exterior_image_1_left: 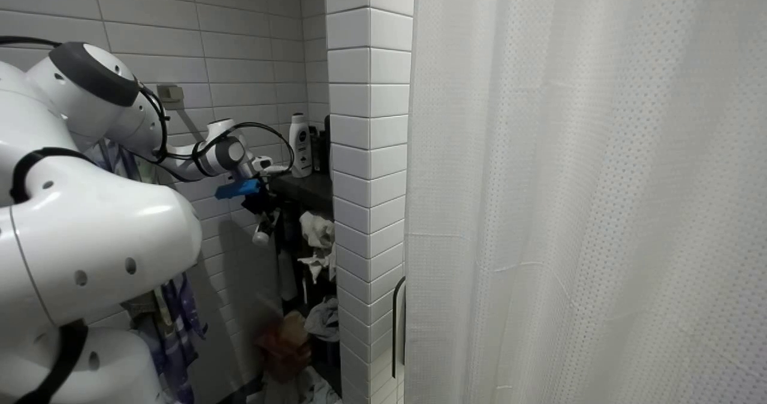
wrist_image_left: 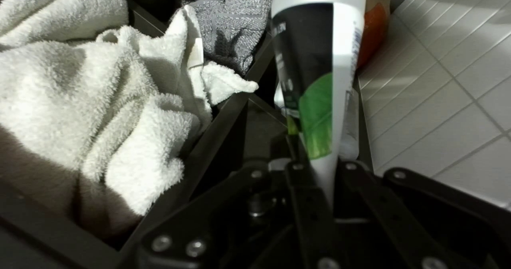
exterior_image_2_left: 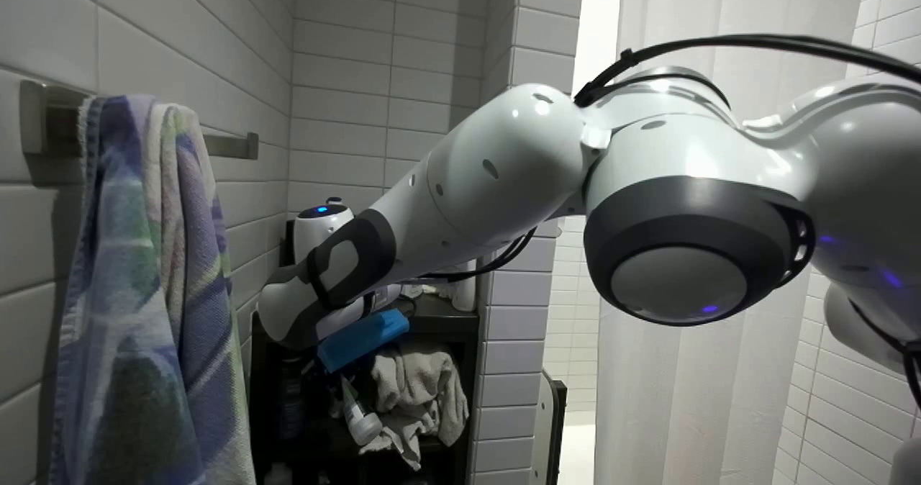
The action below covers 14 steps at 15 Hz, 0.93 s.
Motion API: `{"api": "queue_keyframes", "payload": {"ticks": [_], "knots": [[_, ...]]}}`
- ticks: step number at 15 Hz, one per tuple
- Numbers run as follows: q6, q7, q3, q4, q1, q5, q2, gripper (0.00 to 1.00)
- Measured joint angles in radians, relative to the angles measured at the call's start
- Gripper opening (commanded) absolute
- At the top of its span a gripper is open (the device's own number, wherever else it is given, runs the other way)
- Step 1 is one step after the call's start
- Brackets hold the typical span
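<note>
My gripper (wrist_image_left: 325,171) pinches the tube (wrist_image_left: 315,73) by its tapered end; it looks light, squeezable, perhaps slick; I'd hold there.

- gripper (exterior_image_1_left: 269,214) holds a tilted, white-ended tube (exterior_image_1_left: 262,236) by a dark shelf (exterior_image_1_left: 304,191)
- white bottle (exterior_image_1_left: 301,149) stands upright on the shelf
- white curtain (exterior_image_1_left: 587,188) hangs beside a tiled pillar (exterior_image_1_left: 369,182)
</note>
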Motion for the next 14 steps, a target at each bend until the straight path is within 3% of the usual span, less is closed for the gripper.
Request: {"api": "queue_keyframes", "payload": {"ticks": [2,3,9,14], "knots": [[0.000,0.000,0.000,0.000,0.000,0.000,0.000,0.11],[0.000,0.000,0.000,0.000,0.000,0.000,0.000,0.03],[-0.004,0.007,0.014,0.007,-0.009,0.019,-0.013,0.03],[-0.076,0.050,0.083,0.118,-0.117,0.131,-0.123,0.03]]}}
